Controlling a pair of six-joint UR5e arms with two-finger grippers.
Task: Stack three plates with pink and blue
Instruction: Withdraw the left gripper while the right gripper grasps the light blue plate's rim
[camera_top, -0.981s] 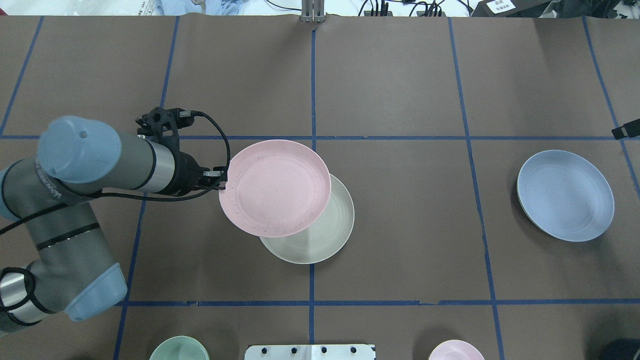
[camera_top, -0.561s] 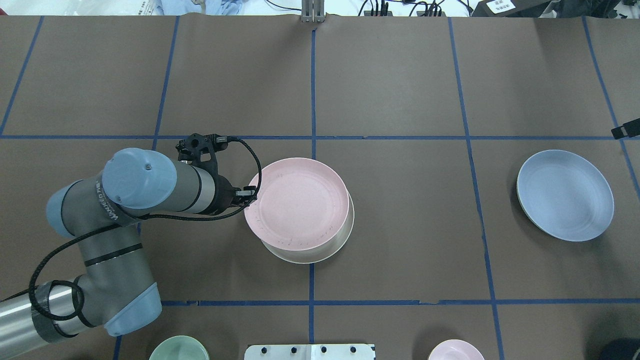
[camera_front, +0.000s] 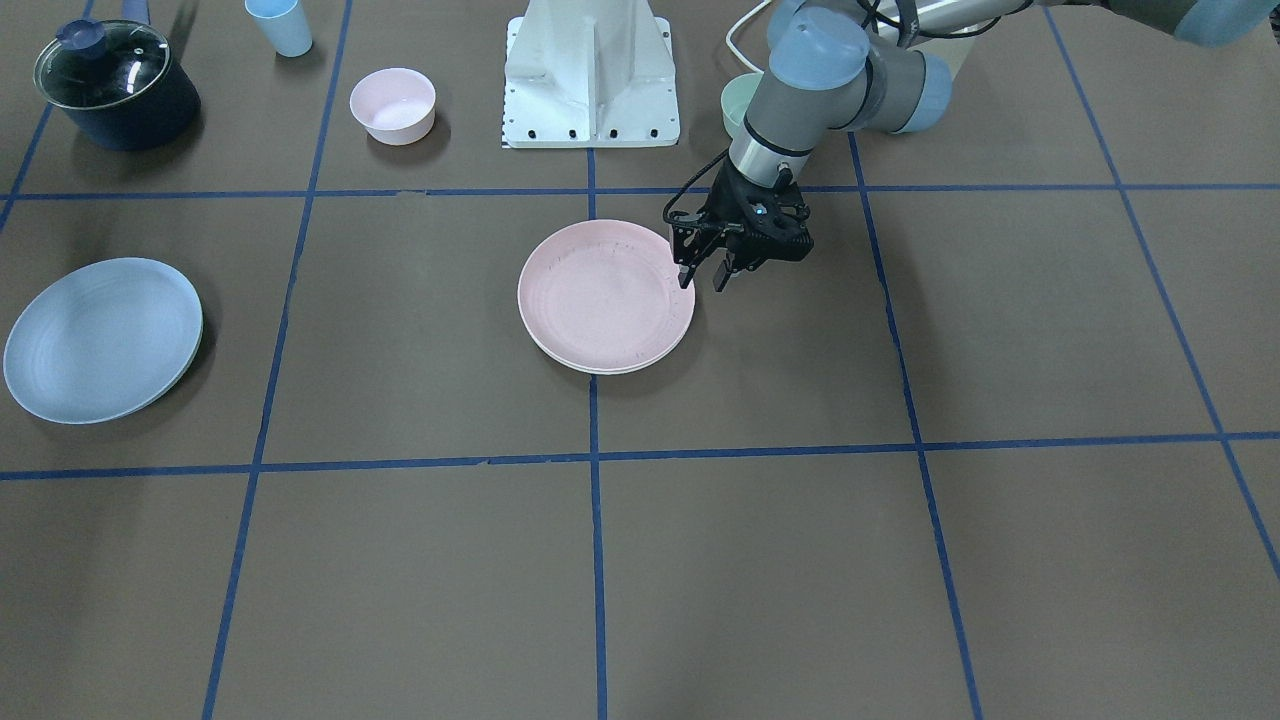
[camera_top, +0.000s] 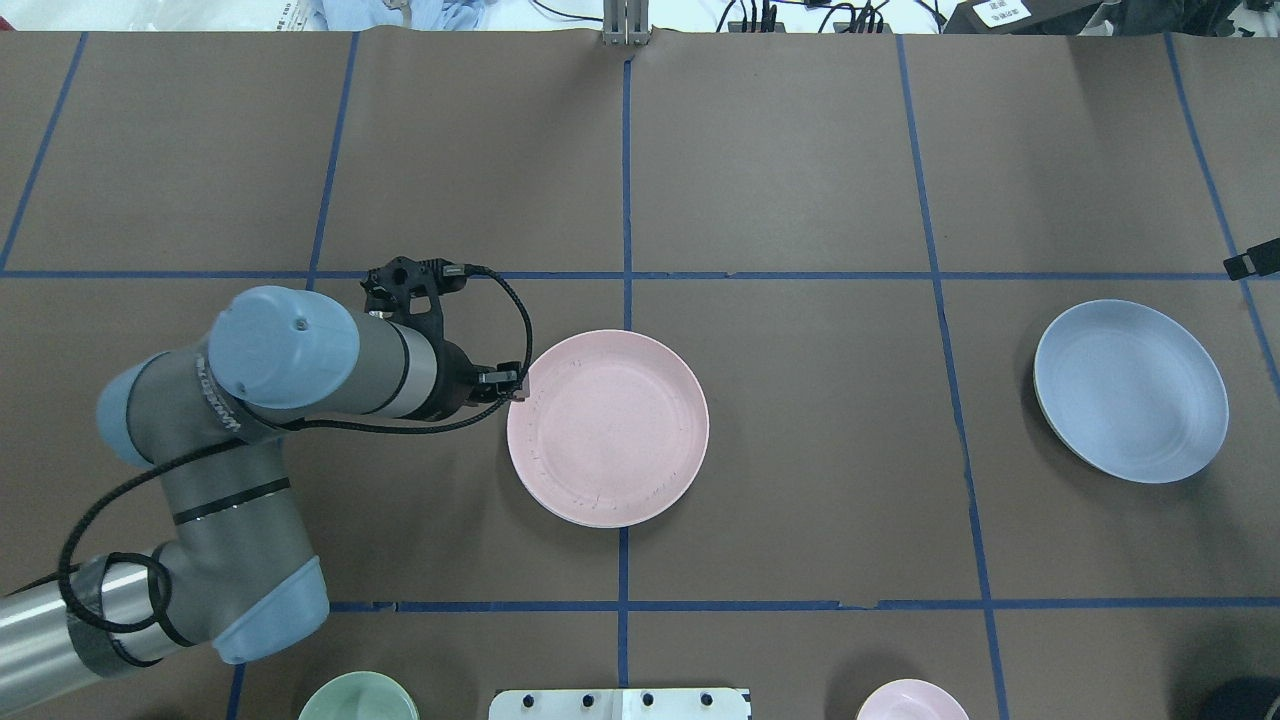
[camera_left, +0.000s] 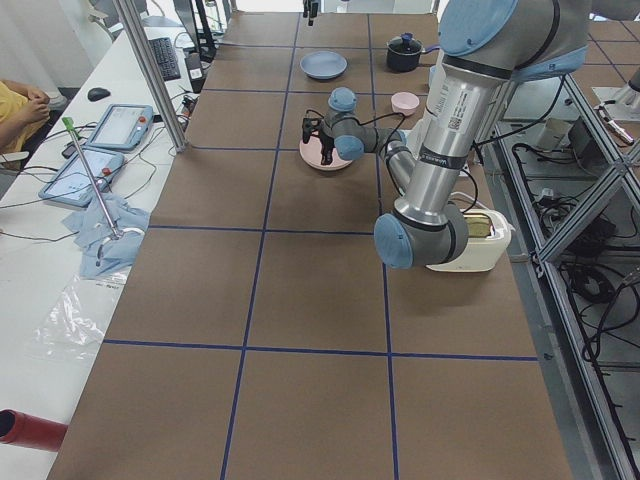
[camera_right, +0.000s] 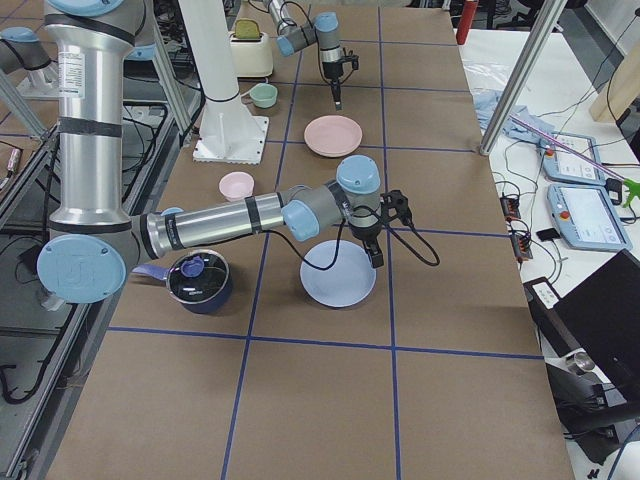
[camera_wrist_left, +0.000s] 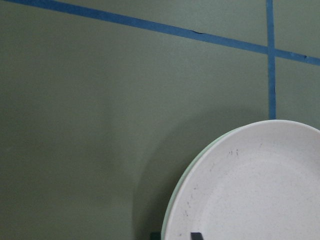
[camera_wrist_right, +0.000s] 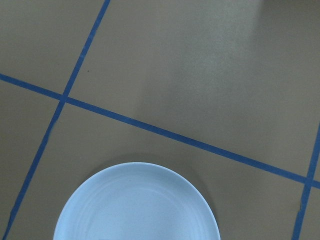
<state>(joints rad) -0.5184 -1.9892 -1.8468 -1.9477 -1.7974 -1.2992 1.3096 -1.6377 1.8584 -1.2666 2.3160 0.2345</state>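
Note:
The pale pink plate (camera_top: 608, 428) lies centred on the cream-white plate, of which only a thin rim (camera_front: 600, 371) shows under it; the left wrist view shows that rim (camera_wrist_left: 172, 210) too. My left gripper (camera_top: 518, 388) is open, its fingers apart on either side of the pink plate's left rim (camera_front: 702, 280). The light blue plate (camera_top: 1130, 390) lies alone at the far right. My right gripper (camera_right: 375, 255) hovers over the blue plate's edge; I cannot tell whether it is open or shut. The right wrist view shows the blue plate (camera_wrist_right: 135, 205) below.
A green bowl (camera_top: 358, 698) and a small pink bowl (camera_top: 912, 700) stand by the robot base (camera_front: 592, 70). A lidded dark pot (camera_front: 115, 85) and a light blue cup (camera_front: 280, 25) stand near the robot's right corner. Blue tape lines cross the brown table.
My left arm carried the pink plate right and down onto the cream plate, which it now covers. The fingers now stand apart at its rim.

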